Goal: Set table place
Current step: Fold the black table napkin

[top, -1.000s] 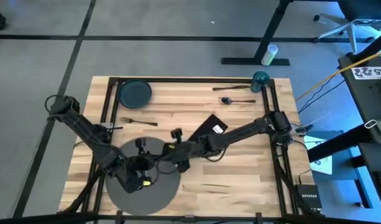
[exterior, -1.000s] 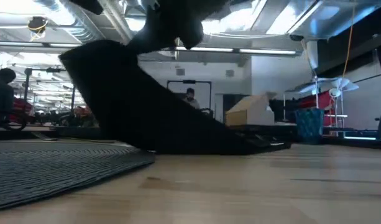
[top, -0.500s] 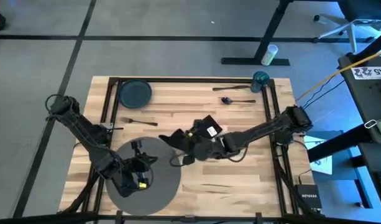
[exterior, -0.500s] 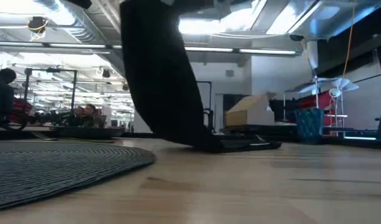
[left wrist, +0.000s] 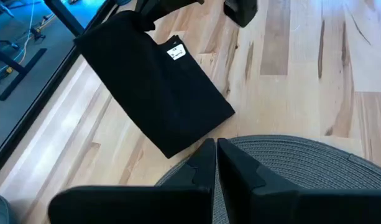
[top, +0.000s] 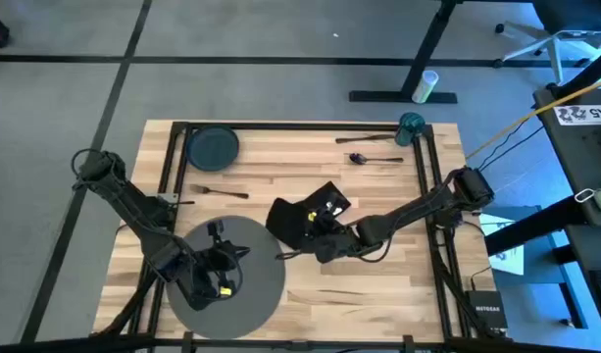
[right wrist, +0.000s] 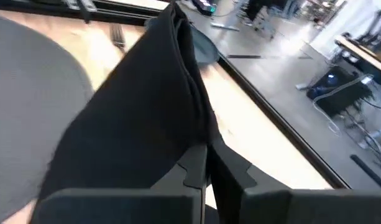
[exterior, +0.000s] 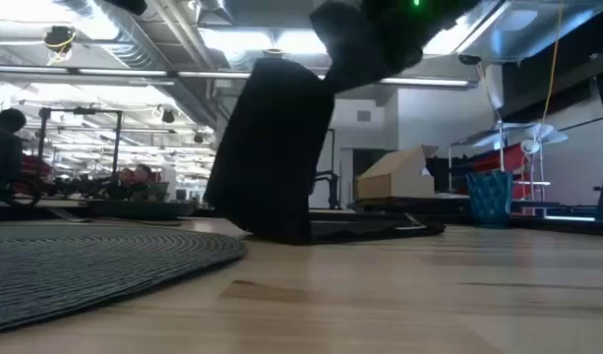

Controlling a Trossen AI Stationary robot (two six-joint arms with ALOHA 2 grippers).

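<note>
The table (top: 378, 294) carries the place, a round dark-grey mat (top: 251, 294) at the near left, also seen in the low view (exterior: 85, 261). My left gripper (left wrist: 215, 165) is shut over the place's far part (left wrist: 289, 155). Just right of the place, my right gripper (top: 325, 238) is shut on a black napkin (top: 302, 218). The napkin hangs in the low view (exterior: 271, 147) with its lower part on the wood (exterior: 281, 234). My left gripper is shut just above or on the place; I cannot tell whether it touches. My right gripper pinches an upper edge of the napkin (right wrist: 190, 140) between its two fingers, slanting down from the table's right. The cloth hangs slack in folds below the fingers, its lower end on the table.
A dark blue-grey plate (top: 214, 147) sits at the far left corner and a fork (top: 219, 191) lies between it and the place. A knife (top: 367, 138), a spoon (top: 375, 157) and a teal cup (top: 411, 126) are at the far right. Bare wood lies near right.
My right gripper has moved from over the place toward the table's right edge, carrying the napkin's held end with it. The napkin, earlier stretched slanting leftward over the place, now hangs steeper and bunched beside it; its far end has stayed on the table.
</note>
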